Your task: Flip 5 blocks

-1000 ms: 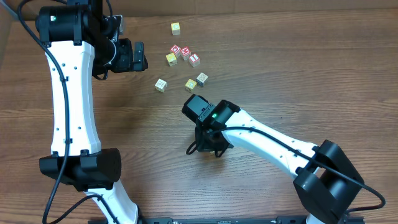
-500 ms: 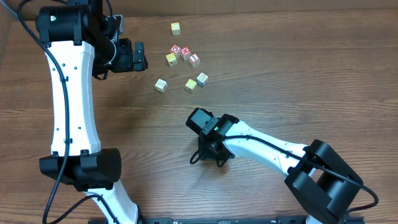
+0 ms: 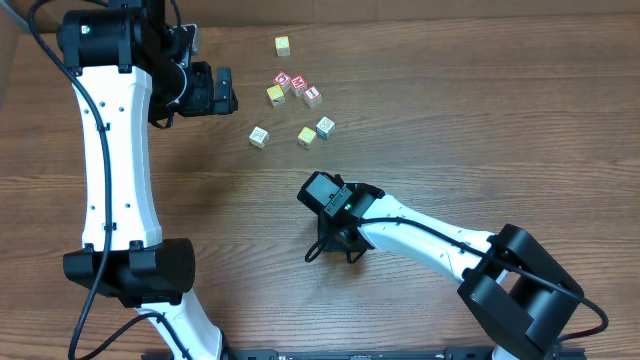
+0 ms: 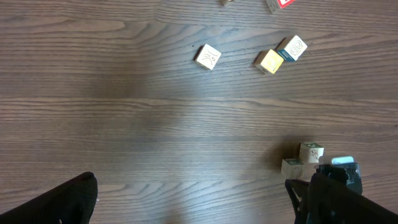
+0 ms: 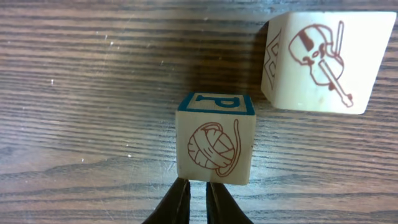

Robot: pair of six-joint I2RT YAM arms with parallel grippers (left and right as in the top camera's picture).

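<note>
Right gripper [image 5: 198, 208], nearly closed and empty, just behind P block [image 5: 216, 140] beside violin block [image 5: 323, 59]. Seemingly two flipped, three left in far cluster [image 3: 300, 86]. Left gripper [image 4: 196, 190] wide open.

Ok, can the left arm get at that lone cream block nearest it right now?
Probably yes. The cream block lies on bare table near the open left gripper, nothing between them, and the right arm stands farther off.

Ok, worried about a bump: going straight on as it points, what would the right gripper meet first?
Likely the block with the yarn picture, just ahead of the right gripper; the violin block lies off to one side.
</note>
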